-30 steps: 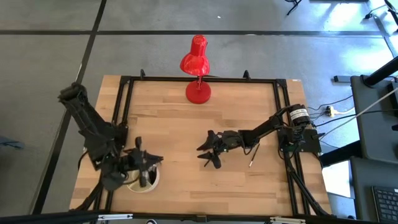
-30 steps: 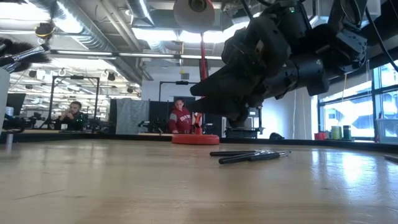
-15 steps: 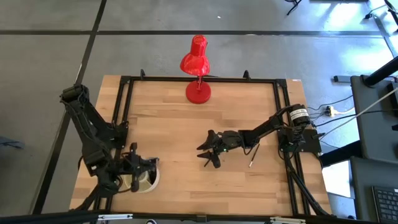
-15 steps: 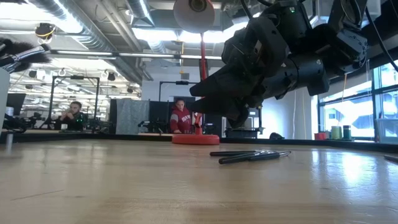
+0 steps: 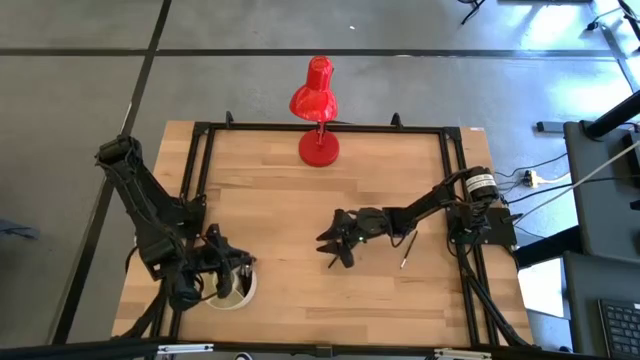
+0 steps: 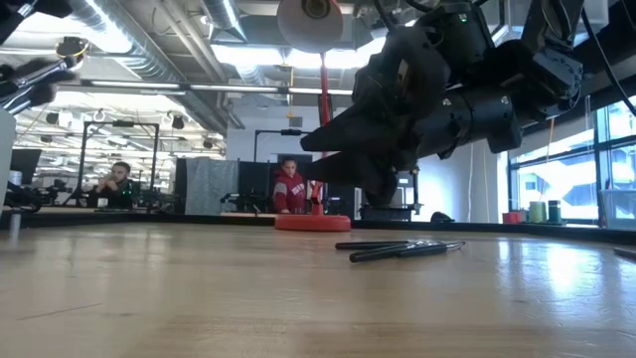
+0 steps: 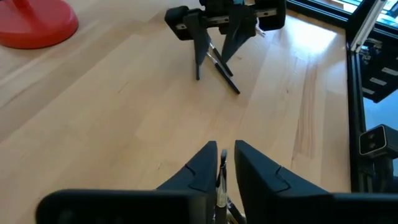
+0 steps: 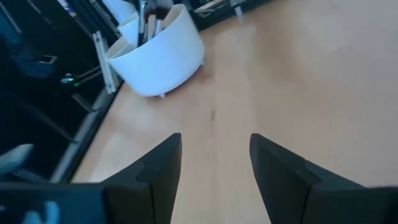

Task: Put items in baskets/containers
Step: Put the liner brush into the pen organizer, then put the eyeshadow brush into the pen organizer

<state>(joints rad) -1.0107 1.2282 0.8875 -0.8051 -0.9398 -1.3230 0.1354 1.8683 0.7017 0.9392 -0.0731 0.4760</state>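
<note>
The left gripper (image 5: 228, 278) hangs over the cream dish (image 5: 244, 292) at the desk (image 5: 280, 190) front-left corner, jaws nearly closed around 1 thin brush (image 7: 220, 186). The right gripper (image 5: 335, 247) hovers mid-desk, jaws half open, above loose brushes (image 6: 397, 249).

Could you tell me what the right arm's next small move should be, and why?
Probably lower the right gripper and close it: its open fingers hang above a thin dark-handled makeup brush on the wooden table. The left gripper is over the round cream dish.
</note>
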